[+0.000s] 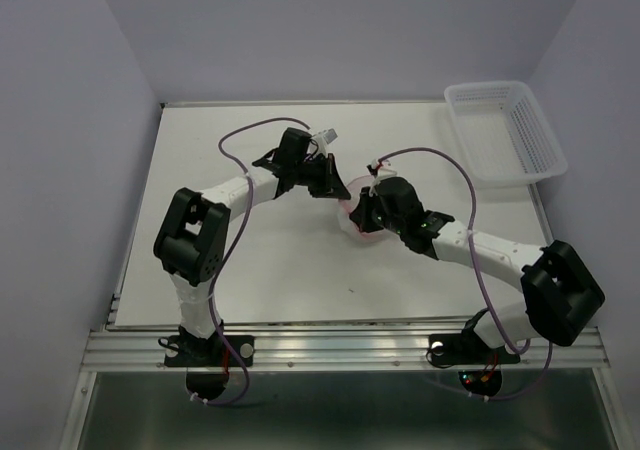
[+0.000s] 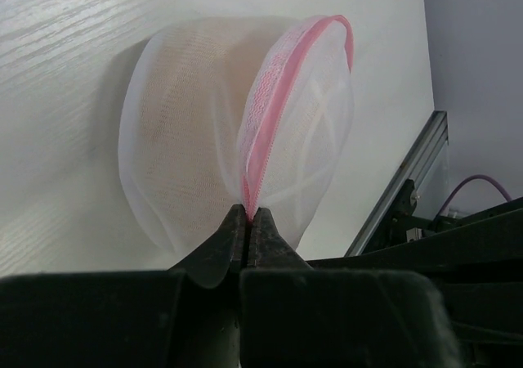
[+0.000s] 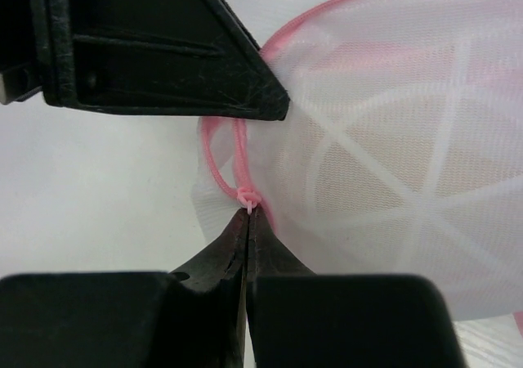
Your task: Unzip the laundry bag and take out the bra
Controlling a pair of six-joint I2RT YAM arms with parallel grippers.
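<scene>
The laundry bag (image 1: pixel 358 208) is a rounded white mesh pouch with a pink zipper rim, in the middle of the table between both grippers. In the left wrist view the bag (image 2: pixel 212 131) stands on edge and my left gripper (image 2: pixel 248 214) is shut on its pink zipper rim. In the right wrist view my right gripper (image 3: pixel 248 213) is shut on the zipper pull by the pink cord loop (image 3: pixel 222 168) of the bag (image 3: pixel 409 155). The bra (image 2: pixel 176 114) shows only as a peach-tan shade through the mesh. The other gripper's black finger (image 3: pixel 163 49) is close above.
A white plastic lattice basket (image 1: pixel 505 130) stands at the back right corner of the white table (image 1: pixel 240 280). Purple cables loop over both arms. Grey walls enclose the table on three sides. A metal rail runs along the near edge.
</scene>
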